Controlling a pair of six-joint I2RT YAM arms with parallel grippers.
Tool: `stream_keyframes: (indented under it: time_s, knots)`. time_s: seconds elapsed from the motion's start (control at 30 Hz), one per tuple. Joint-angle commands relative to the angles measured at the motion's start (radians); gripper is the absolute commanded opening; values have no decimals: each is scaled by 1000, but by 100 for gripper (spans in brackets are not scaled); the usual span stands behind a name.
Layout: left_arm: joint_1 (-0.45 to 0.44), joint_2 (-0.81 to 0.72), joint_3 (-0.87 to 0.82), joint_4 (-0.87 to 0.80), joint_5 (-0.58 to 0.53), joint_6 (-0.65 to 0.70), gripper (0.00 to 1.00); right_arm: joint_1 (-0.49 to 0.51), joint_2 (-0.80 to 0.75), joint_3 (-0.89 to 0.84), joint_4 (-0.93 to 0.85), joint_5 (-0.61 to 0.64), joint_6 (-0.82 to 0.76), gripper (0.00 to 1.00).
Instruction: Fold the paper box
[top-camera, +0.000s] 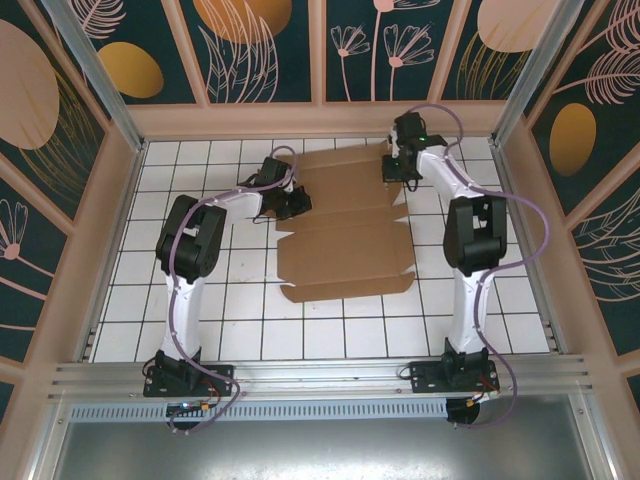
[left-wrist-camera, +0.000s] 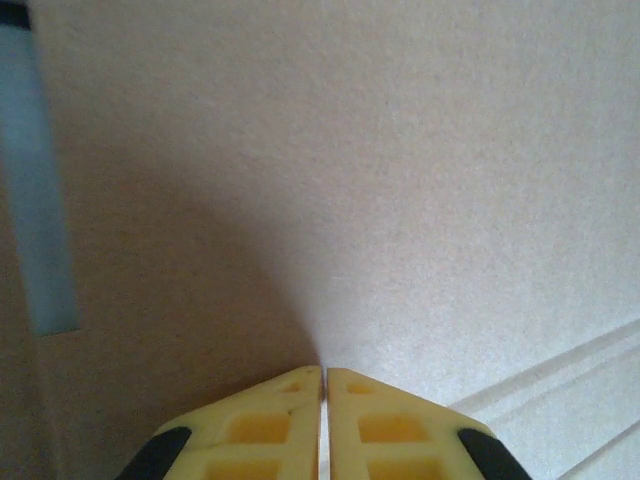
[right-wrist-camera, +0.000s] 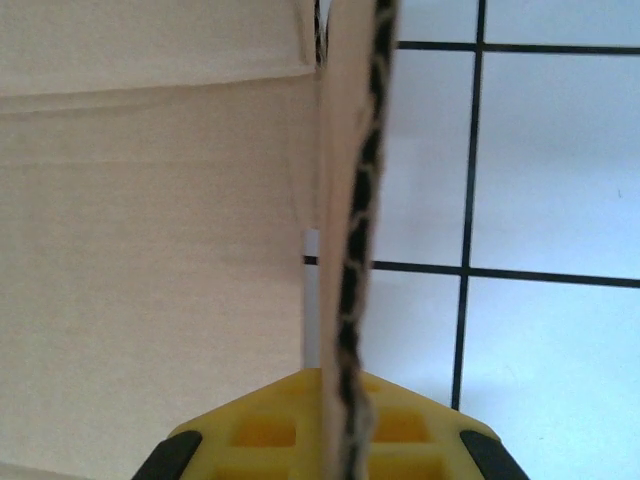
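Right end effector (right-wrist-camera: 340, 392), clamping paper box (right-wrist-camera: 150, 250) (flap)

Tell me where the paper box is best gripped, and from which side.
Probably a side flap's free edge, from the right: the paper box lies flat, so only thin edges fit a gripper. The right gripper is shut on one.

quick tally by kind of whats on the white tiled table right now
paper box, flat brown cardboard sheet: 1
robot arms, left arm and right arm: 2
claws, left claw shut, right claw shut on a raised edge of the paper box: 2
total: 5
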Motion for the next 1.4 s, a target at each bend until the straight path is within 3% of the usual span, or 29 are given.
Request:
stream_keyframes:
  time_s: [0.0,0.2,0.43,0.7,0.93,1.17,1.37]
  knots:
    - [-26,23,-13,41,50,-24,9,66,105,114,-154,170,4,4]
    - [-81,-11,-28,78,82,-32,6,171,291,352,-286,338,31,8]
    - [-78,-74,-61,135,88,-56,6,258,379,382,-291,380,49,16]
    - [-33,-123,-83,126,29,-77,3,258,345,353,-282,417,55,17]
    - [0,-75,-35,1,-72,-36,2,226,217,226,-223,266,65,18]
    - [0,-33,-13,-23,-66,-16,3,112,-8,-86,-14,-106,108,20]
    - [0,-1,1,-50,-82,-3,3,29,-105,-259,58,-114,97,20]
